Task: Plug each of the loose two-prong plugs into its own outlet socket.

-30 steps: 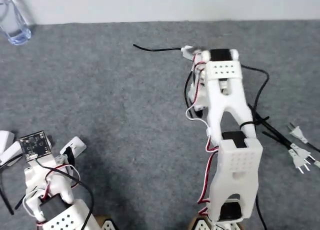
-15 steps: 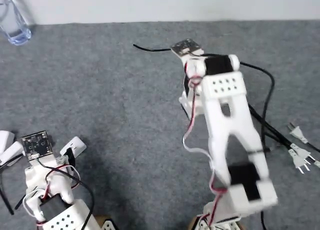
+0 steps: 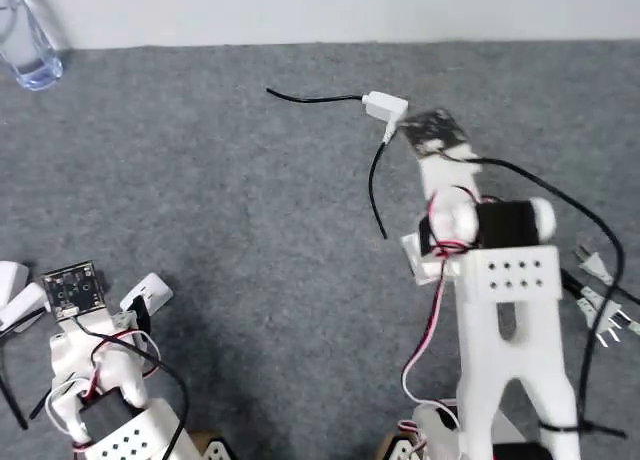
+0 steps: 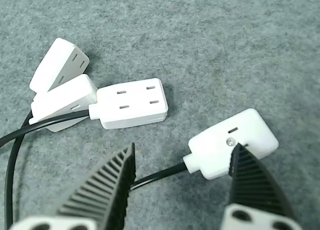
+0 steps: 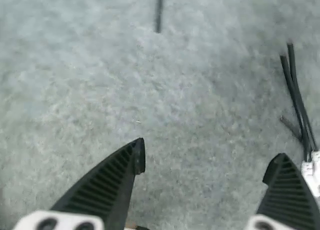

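My left gripper (image 4: pixel 183 149) hangs open over a white outlet socket (image 4: pixel 232 143) on a black cord. Beyond it lie a four-slot socket block (image 4: pixel 131 103) and two more white sockets (image 4: pixel 59 65) (image 4: pixel 65 97). In the high view the left arm sits at the near left beside one socket (image 3: pixel 150 292). My right gripper (image 5: pixel 210 150) is open above bare carpet, holding nothing. A white plug (image 3: pixel 383 106) on a black cord lies at the far centre, just beyond the right arm (image 3: pixel 500 280). Several loose two-prong plugs (image 3: pixel 600 300) lie at the right edge.
Grey carpet (image 3: pixel 250 200) covers the table. A clear glass (image 3: pixel 28 50) stands at the far left corner. Black cords (image 5: pixel 297 100) run along the right side, and one cord (image 3: pixel 375 185) trails toward me from the white plug.
The right arm has pulled back from the far centre and swung right, so the white plug now lies uncovered. The left arm has not moved.
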### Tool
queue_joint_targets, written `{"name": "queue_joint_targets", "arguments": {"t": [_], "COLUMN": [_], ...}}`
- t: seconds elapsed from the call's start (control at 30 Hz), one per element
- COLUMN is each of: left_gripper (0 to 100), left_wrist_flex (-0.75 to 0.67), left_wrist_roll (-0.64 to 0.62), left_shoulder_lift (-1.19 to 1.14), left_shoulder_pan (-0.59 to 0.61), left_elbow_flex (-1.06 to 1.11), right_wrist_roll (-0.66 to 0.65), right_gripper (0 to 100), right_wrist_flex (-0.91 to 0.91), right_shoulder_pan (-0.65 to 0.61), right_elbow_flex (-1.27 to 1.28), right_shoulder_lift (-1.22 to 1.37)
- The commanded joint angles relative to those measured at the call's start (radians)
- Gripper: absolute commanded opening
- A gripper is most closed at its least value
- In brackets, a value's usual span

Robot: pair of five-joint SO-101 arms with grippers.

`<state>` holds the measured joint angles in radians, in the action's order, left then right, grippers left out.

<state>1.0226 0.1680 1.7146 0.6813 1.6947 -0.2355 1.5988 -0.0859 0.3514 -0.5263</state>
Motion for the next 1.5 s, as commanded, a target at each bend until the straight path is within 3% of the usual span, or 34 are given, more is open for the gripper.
{"name": "queue_joint_targets", "arguments": {"t": [0.0,0.27,0.57,0.8,0.87,1.03,1.23,1.4,1.47], "left_gripper": [29,29,29,52,53,53,53,53,53], "left_wrist_flex": [0.0,-0.006,-0.157,-0.221,-0.226,-0.091,-0.003,0.006,0.006], "left_wrist_roll": [0.003,0.003,0.008,0.011,0.018,-0.068,-0.216,0.023,0.038], "left_shoulder_lift": [0.009,0.009,0.009,0.009,0.009,0.006,0.008,0.008,0.008], "left_shoulder_pan": [-0.008,-0.003,-0.003,-0.003,-0.014,-0.034,0.037,0.089,0.072], "left_elbow_flex": [-0.005,-0.005,-0.005,-0.005,-0.005,-0.005,-0.005,-0.005,-0.005], "right_wrist_roll": [0.051,0.074,0.074,0.069,0.074,0.12,0.199,0.199,0.192], "right_gripper": [36.5,36.5,36.5,36.4,36.4,36.4,36.5,36.5,36.5], "right_wrist_flex": [-0.084,-0.097,-0.24,-0.435,-0.449,-0.492,-0.532,-0.593,-0.633], "right_shoulder_pan": [0.058,0.136,0.13,0.024,-0.031,-0.137,-0.145,-0.151,-0.153], "right_elbow_flex": [0.077,0.127,0.269,0.488,0.512,0.56,0.568,0.605,0.634], "right_shoulder_lift": [-0.076,-0.137,-0.142,-0.142,-0.142,-0.142,-0.139,-0.134,-0.133]}}
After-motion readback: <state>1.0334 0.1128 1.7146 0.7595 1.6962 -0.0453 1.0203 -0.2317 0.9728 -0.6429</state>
